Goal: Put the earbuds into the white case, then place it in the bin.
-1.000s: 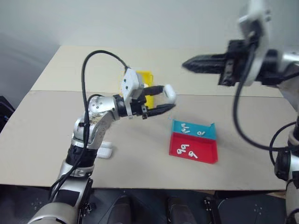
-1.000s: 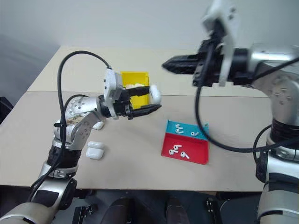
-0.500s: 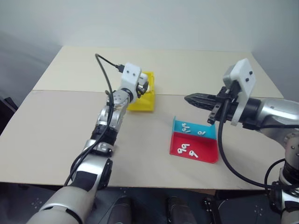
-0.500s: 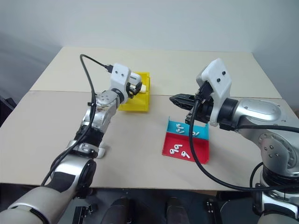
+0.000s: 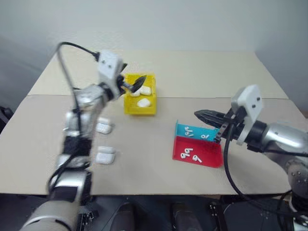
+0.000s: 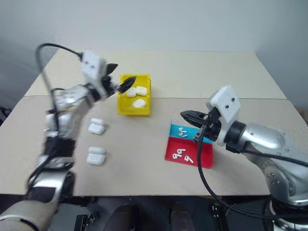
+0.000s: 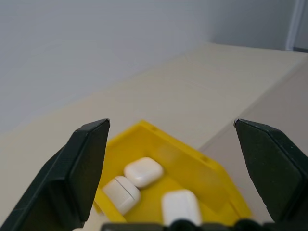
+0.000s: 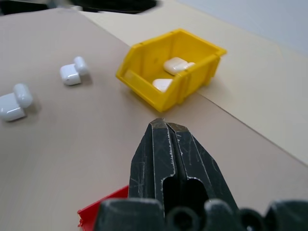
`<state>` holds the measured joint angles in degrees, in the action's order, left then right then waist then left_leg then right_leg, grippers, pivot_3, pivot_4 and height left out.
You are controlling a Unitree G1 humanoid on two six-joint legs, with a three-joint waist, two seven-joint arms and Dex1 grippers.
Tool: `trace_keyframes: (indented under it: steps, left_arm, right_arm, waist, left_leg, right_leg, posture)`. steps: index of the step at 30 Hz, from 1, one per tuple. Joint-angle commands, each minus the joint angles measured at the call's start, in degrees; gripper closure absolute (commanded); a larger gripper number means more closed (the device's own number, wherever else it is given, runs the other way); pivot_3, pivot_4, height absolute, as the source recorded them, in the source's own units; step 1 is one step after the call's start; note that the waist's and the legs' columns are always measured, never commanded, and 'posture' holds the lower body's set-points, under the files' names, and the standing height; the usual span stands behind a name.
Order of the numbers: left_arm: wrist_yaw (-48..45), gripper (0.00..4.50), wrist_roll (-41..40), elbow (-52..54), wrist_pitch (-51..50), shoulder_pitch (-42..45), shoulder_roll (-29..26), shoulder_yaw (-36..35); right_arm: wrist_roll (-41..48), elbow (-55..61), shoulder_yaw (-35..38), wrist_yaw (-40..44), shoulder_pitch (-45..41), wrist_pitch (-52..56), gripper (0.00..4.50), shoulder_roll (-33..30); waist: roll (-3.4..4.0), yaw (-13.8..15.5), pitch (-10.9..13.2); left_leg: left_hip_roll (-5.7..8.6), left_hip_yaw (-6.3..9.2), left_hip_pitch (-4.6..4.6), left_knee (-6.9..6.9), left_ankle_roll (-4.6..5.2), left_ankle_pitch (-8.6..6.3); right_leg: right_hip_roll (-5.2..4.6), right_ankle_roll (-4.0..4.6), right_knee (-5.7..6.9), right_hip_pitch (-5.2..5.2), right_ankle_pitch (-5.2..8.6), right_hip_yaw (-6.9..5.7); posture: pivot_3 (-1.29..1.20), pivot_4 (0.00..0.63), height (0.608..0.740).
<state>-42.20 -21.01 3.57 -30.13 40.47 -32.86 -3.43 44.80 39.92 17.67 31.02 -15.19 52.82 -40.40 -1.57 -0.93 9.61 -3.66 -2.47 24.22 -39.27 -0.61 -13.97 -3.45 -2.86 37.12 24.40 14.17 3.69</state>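
left end effector (image 7: 171, 159) spread, empty, over yellow bin (image 5: 140, 109) holding three white cases (image 5: 143, 102) | right end effector (image 5: 198, 114) pressed together, nearer earbuds (image 5: 192, 155) in trays just below | open cases (image 5: 105, 155) on surface (image 5: 144, 144), left arm's side

Beige table (image 5: 202, 77) with a seam across it, plain pale grey wall (image 5: 168, 21)

Head eyes look down over the table; both wrist views share the yellow bin (image 8: 169, 72).
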Motion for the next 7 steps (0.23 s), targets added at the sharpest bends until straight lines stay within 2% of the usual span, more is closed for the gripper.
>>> trace_keyframes:
  steps: [1, 4, 7]
  left_arm:
    - [-8.89, 0.02, -11.27, 14.95, -7.08, -6.23, -7.14, -5.16]
    - [-12.65, 0.02, -19.13, 21.23, -12.14, -12.23, -12.81, -10.42]
    - [-16.21, 0.02, -22.13, 24.24, -12.92, -17.54, -17.76, -14.01]
  right_arm:
    - [0.13, 1.29, 5.16, 5.77, 4.47, -6.02, 4.5, -2.64]
    - [0.29, 0.72, 6.33, 11.06, 8.3, -7.87, 4.5, -6.16]
    - [0.96, 0.26, 7.5, 14.72, 10.36, -9.49, 4.5, -8.74]
  waist:
    - [0.0, 0.25, 0.0]
    - [-0.02, 0.64, 0.0]
    - [-0.03, 0.62, 0.01]
  left_leg:
    - [-0.01, 0.0, -0.02, -0.01, -0.01, 0.01]
    - [0.01, -0.02, -0.14, -0.06, -0.01, 0.0]
    - [0.0, -0.05, -0.46, -0.06, -0.02, 0.01]
  right_leg:
    - [-0.01, 0.0, 0.0, -0.03, 0.0, -0.01]
    - [-0.05, -0.01, -0.16, -0.14, 0.01, -0.06]
    - [-0.01, 0.01, -0.05, -0.34, 0.0, -0.03]
  posture:
    - [0.0, 0.15, 0.74]
    - [0.0, 0.15, 0.74]
    - [0.0, 0.15, 0.74]
